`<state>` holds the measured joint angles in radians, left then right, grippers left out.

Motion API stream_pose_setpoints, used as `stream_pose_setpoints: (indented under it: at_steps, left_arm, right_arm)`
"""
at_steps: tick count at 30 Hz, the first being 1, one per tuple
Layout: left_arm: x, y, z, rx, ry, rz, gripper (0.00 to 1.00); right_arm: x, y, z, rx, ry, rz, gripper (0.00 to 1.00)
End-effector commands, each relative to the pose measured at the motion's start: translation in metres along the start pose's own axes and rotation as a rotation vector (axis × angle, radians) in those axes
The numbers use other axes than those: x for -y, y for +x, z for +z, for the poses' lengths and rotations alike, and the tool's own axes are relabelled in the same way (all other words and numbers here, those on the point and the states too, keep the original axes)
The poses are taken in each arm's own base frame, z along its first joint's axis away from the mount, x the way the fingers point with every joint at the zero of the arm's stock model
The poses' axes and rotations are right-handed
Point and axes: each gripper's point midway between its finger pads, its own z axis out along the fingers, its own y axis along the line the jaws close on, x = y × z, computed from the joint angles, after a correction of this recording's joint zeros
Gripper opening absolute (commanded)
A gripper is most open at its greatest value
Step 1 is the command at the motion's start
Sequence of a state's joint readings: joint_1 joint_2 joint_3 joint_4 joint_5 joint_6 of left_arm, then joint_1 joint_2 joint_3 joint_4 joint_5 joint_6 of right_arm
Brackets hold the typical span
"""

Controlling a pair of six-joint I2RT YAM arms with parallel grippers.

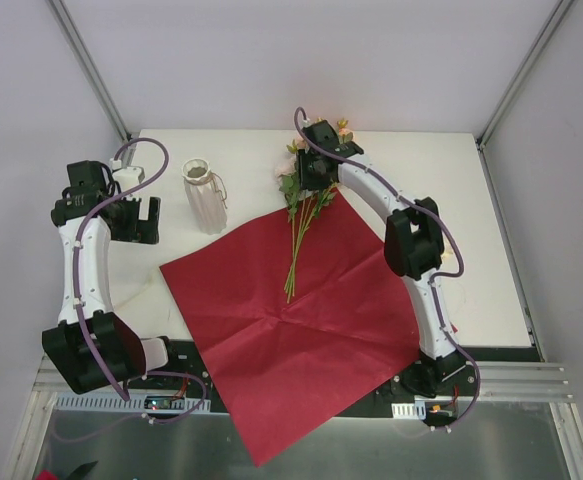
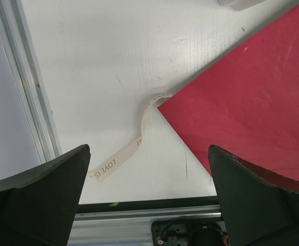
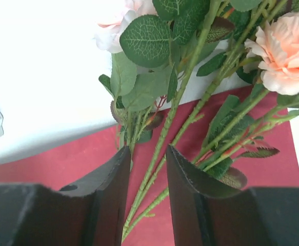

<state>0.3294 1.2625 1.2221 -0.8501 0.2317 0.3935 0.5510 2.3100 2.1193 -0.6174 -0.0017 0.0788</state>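
- The right fingers (image 3: 148, 154) stand close together with a narrow gap, and two green stems of the flowers (image 3: 177, 102) run through it. Whether the fingers press the stems cannot be told.
- The flowers lie with their stems on the red sheet (image 3: 62, 159). Their leaves and a pink bloom (image 3: 285, 56) reach past the sheet's far corner onto the white bench (image 1: 441, 200).
- From above, the right fingers (image 1: 311, 180) sit over the leafy top of the flowers (image 1: 296, 240), and the stem ends point toward the middle of the sheet (image 1: 301, 330).
- A white ribbed vase (image 1: 206, 198) stands upright on the bench, left of the flowers and just off the sheet's edge.
- The left fingers (image 2: 149, 154) are spread wide and hold nothing. They hang above bare bench (image 2: 113, 61), well left of the vase.
- Under them a pale ribbon (image 2: 139, 138) printed "LOVE IS" curls up to the sheet's left corner (image 2: 252, 102).
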Motion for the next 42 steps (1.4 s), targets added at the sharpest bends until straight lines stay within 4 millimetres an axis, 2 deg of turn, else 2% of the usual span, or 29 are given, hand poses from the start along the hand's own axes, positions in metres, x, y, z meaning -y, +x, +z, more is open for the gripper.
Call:
stream_pose_setpoints:
  at_steps: [1, 5, 11, 16, 18, 20, 25, 28, 29, 30, 31, 32, 33, 34, 35, 36, 38, 39, 41, 42]
  left_arm:
    - [-0.002, 0.002, 0.002, 0.009, 0.015, 0.026, 0.99]
    - [-0.005, 0.001, 0.004, 0.008, 0.009, 0.039, 0.99]
    - [-0.008, 0.003, 0.006, 0.003, 0.006, 0.05, 0.99]
    - [-0.01, 0.009, 0.006, -0.004, -0.001, 0.054, 0.99]
    - [-0.011, 0.011, 0.005, -0.005, -0.008, 0.063, 0.99]
    - [-0.012, 0.012, 0.003, 0.0, -0.013, 0.072, 0.99]
    - [-0.014, 0.016, -0.001, 0.003, -0.032, 0.094, 0.99]
    - [-0.014, 0.017, -0.007, 0.02, -0.044, 0.107, 0.99]
    - [-0.015, 0.017, -0.008, 0.023, -0.048, 0.111, 0.99]
    - [-0.014, 0.016, -0.009, 0.027, -0.046, 0.114, 0.99]
    - [-0.015, 0.015, -0.01, 0.034, -0.05, 0.116, 0.99]
    - [-0.014, 0.015, -0.011, 0.035, -0.051, 0.118, 0.99]
    - [-0.014, 0.013, -0.012, 0.039, -0.05, 0.12, 0.99]
    - [-0.014, 0.014, -0.012, 0.037, -0.047, 0.119, 0.99]
    - [-0.014, 0.011, -0.013, 0.044, -0.047, 0.12, 0.99]
    - [-0.014, 0.012, -0.014, 0.042, -0.046, 0.119, 0.99]
    - [-0.013, 0.008, -0.016, 0.052, -0.044, 0.12, 0.99]
    - [-0.012, 0.008, -0.017, 0.05, -0.036, 0.119, 0.99]
    - [-0.011, 0.006, -0.019, 0.056, -0.032, 0.12, 0.99]
    - [-0.01, 0.005, -0.02, 0.06, -0.027, 0.119, 0.99]
  right_arm:
    - [-0.011, -0.01, 0.008, 0.025, -0.058, 0.048, 0.37]
    - [-0.003, 0.005, 0.02, -0.014, -0.035, 0.063, 0.38]
    - [-0.002, 0.015, 0.025, -0.031, -0.034, 0.076, 0.41]
    - [0.001, 0.029, 0.038, -0.069, -0.025, 0.095, 0.39]
    - [0.001, 0.035, 0.044, -0.084, -0.028, 0.116, 0.36]
    - [-0.001, 0.036, 0.048, -0.085, -0.035, 0.128, 0.29]
    - [-0.002, 0.035, 0.051, -0.071, -0.035, 0.172, 0.21]
    - [-0.002, 0.028, 0.045, -0.053, -0.041, 0.205, 0.08]
    - [0.0, 0.034, 0.044, -0.058, -0.038, 0.209, 0.02]
    - [-0.004, 0.022, 0.03, -0.021, -0.056, 0.212, 0.01]
    - [-0.007, 0.016, 0.025, 0.011, -0.07, 0.211, 0.01]
    - [-0.005, 0.02, 0.021, 0.013, -0.066, 0.213, 0.01]
    - [-0.008, 0.006, 0.001, 0.061, -0.081, 0.21, 0.01]
    - [-0.011, -0.001, -0.009, 0.091, -0.093, 0.208, 0.01]
    - [-0.01, 0.001, -0.014, 0.094, -0.09, 0.209, 0.01]
    - [-0.015, -0.012, -0.036, 0.144, -0.11, 0.204, 0.01]
    - [-0.022, -0.022, -0.056, 0.196, -0.13, 0.195, 0.01]
    - [-0.026, -0.029, -0.076, 0.23, -0.146, 0.195, 0.01]
    - [-0.037, -0.035, -0.097, 0.275, -0.172, 0.185, 0.01]
    - [-0.044, -0.045, -0.118, 0.324, -0.204, 0.18, 0.01]
